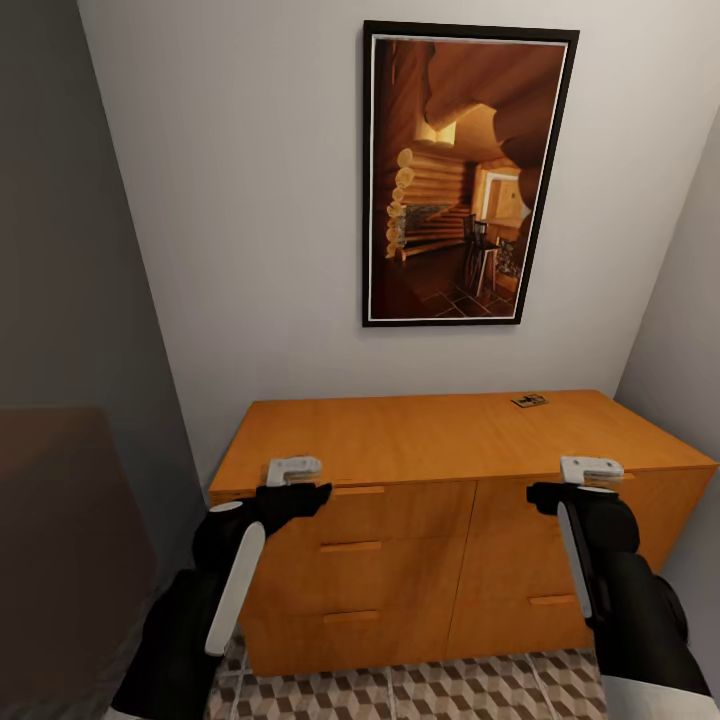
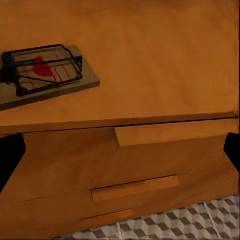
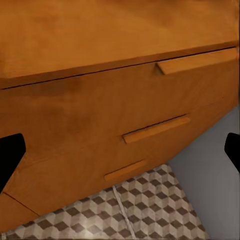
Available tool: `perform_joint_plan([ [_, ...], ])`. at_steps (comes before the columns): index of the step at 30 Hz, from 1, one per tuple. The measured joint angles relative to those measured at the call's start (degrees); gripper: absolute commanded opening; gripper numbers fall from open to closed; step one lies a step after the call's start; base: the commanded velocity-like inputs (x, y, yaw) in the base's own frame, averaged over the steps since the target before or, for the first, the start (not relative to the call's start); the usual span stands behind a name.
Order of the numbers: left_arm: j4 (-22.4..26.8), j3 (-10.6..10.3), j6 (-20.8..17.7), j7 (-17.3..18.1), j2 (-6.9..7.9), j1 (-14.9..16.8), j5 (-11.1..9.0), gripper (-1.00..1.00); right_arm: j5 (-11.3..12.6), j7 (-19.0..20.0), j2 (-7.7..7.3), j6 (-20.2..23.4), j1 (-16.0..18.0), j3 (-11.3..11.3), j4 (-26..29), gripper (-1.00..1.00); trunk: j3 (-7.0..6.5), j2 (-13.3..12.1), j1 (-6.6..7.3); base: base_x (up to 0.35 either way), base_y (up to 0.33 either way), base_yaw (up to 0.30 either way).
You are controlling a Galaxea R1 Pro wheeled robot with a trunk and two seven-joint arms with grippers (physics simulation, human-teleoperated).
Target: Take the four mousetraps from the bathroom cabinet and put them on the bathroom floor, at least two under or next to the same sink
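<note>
Facing orange cabinet [image 1: 400, 520] under framed picture [image 1: 465, 175]; reaching for mousetrap [image 1: 529, 401] at front left, lowering left gripper squarely, fingers spread wide, right gripper too.

— What sort of room is this?
— A narrow alcove. A pale white back wall [image 1: 250, 200] carries a black-framed picture of a log-cabin interior [image 1: 462, 175]. A grey side wall [image 1: 60, 250] closes the left, another pale wall [image 1: 680, 320] the right.
— Any light?
— Soft and even, no window.
</note>
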State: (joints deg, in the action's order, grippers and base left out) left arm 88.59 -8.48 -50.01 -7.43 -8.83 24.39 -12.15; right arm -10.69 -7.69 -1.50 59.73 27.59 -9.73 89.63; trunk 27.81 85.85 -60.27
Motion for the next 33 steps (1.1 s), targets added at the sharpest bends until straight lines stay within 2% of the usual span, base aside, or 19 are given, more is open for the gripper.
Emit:
perform_joint_plan([
  [10,-0.1,0.0,-2.1,-0.1,-0.18,7.9,0.1,1.0,0.0,-0.1,0.18,0.0,7.1,0.0,-0.4,1.0,0.0,0.0,0.0,0.0,0.0,0.0],
  [19,-0.4,0.0,-2.4,-0.3,0.1,11.4,1.2,1.0,-0.4,-0.7,0.51,0.0,8.9,0.1,-0.6,1.0,0.01,0.0,0.0,0.0,0.0,0.0],
  [26,-1.2,0.2,-2.4,-0.3,0.76,12.5,5.0,1.0,-0.7,-1.0,0.59,0.0,9.3,0.2,-1.1,1.0,0.01,0.0,0.0,0.0,0.0,0.0],
  [33,-1.6,0.4,-2.4,0.0,1.57,12.7,7.2,1.0,-1.3,-1.0,0.64,0.0,9.8,0.2,-1.2,1.0,0.01,0.0,0.0,0.0,0.0,0.0],
])
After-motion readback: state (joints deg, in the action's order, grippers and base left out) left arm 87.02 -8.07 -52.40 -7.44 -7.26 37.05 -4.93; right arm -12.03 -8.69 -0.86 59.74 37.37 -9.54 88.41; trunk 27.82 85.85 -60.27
